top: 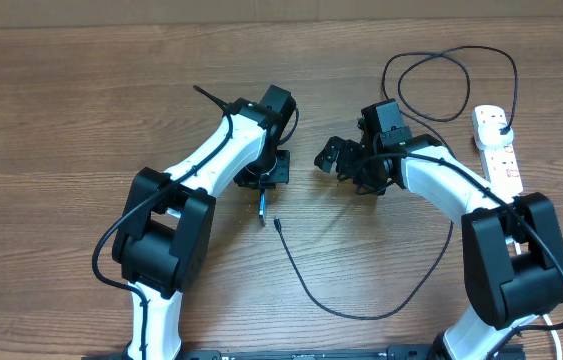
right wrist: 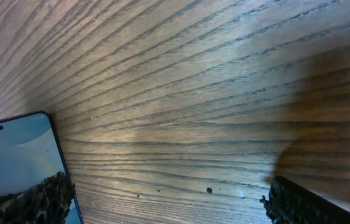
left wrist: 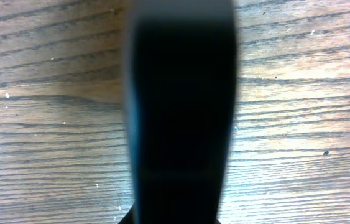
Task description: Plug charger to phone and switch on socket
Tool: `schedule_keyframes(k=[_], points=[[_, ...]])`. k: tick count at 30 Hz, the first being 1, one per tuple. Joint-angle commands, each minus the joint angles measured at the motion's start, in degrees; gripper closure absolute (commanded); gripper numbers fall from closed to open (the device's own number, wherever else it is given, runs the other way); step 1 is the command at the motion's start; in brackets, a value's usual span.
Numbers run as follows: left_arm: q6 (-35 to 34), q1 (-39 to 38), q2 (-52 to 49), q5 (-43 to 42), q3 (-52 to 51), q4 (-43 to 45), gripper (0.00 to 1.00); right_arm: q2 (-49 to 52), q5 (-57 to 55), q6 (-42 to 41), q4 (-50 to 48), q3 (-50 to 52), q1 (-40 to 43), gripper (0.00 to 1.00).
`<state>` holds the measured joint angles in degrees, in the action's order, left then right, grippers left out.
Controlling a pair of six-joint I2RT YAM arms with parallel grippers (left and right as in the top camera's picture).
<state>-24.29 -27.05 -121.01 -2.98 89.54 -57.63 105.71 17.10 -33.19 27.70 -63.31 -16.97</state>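
Note:
My left gripper (top: pixel 261 180) is shut on the phone (top: pixel 262 205), which it holds on edge over the table, so only a thin bluish sliver shows from above. In the left wrist view the phone's dark back (left wrist: pixel 181 112) fills the middle and hides the fingers. My right gripper (top: pixel 329 160) is open and empty, to the right of the phone. In the right wrist view the phone's light blue screen (right wrist: pixel 10 155) shows behind the left finger of the open jaws (right wrist: pixel 168 202). The charger's connector tip (top: pixel 277 223) lies on the table just below the phone. Its cable (top: pixel 361 315) loops round to the black plug (top: pixel 499 125) in the socket (top: pixel 506 165).
The charger cable also makes a large loop (top: pixel 451 85) at the back right, behind my right arm. The socket's thick white cord (top: pixel 551 325) leaves at the front right corner. The table is bare brown wood (top: pixel 81 120).

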Motion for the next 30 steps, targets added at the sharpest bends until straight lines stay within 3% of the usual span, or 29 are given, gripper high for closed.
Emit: schedule_keyframes(k=[1,8,13,18,26,30], points=[[-0.59,-0.5,0.37,-0.22,-1.29,-0.09,0.96,0.07,-0.81,0.28,-0.37,-0.02,-0.07,0.0],[-0.09,-0.5,0.37,-1.11,-1.29,0.76,0.96,0.07,-0.79,0.28,-0.37,-0.02,-0.07,0.0],[-0.15,-0.52,0.37,-2.47,-1.29,0.9,0.9,0.07,-0.79,0.28,-0.35,-0.02,-0.07,0.0],[-0.24,-0.52,0.37,-3.28,-1.29,1.11,0.96,0.07,-0.81,0.28,-0.33,-0.02,-0.07,0.0],[-0.39,-0.5,0.37,-5.75,-1.29,0.94,0.96,0.07,-0.79,0.28,-0.31,-0.02,-0.07,0.0],[-0.07,-0.26,0.37,-13.29,-1.29,0.72,0.96,0.07,-0.5,0.26,-0.24,-0.02,-0.07,0.0]])
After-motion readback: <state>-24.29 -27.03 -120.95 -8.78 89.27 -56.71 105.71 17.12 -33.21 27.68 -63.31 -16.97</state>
